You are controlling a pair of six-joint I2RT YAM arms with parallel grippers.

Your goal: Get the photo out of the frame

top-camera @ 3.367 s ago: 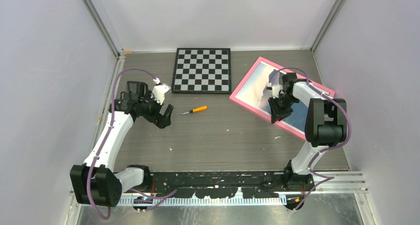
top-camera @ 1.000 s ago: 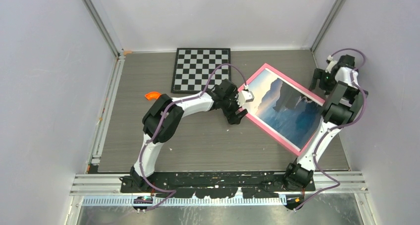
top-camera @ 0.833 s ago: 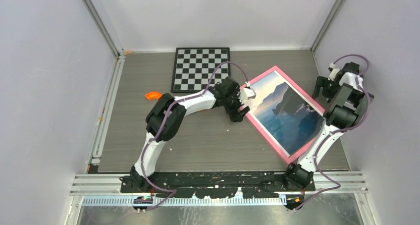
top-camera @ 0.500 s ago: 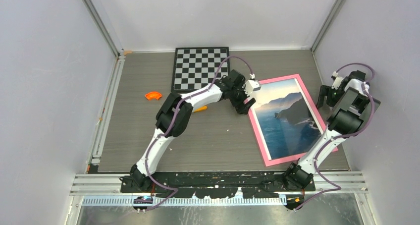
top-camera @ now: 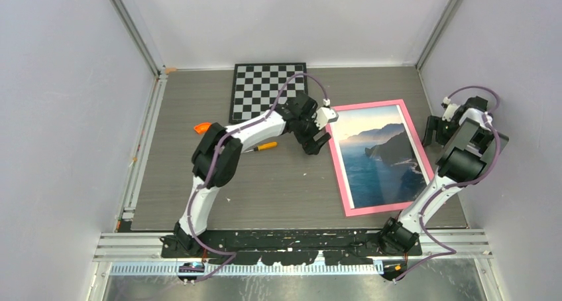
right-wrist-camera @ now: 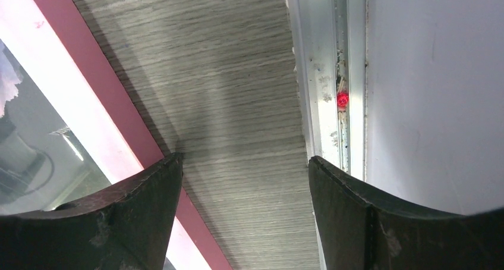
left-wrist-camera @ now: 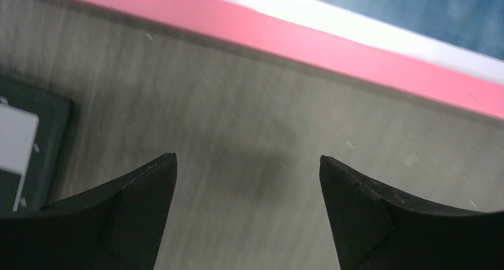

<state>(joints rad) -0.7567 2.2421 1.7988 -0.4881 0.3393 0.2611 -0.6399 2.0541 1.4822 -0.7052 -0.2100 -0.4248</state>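
Note:
The frame, pink-bordered, lies flat on the right half of the table with its long side running near to far. The photo, a blue seascape with dark cliffs, shows face up inside it. My left gripper stands open just left of the frame's far-left corner, with nothing between its fingers. The left wrist view has that gripper over bare table, the pink frame edge a little ahead of it. Beside the frame's right edge my right gripper is open. Its wrist view shows the gripper empty, the frame border at its left.
A black-rimmed chessboard lies at the back centre; its corner shows by my left fingers. An orange screwdriver and a small orange piece lie under and left of my left arm. A metal rail and the wall flank my right gripper.
The frame has swung clockwise from a diagonal lie to nearly square with the table. My left gripper has drawn slightly back from the frame's corner. My right gripper moved a little nearer along the right side.

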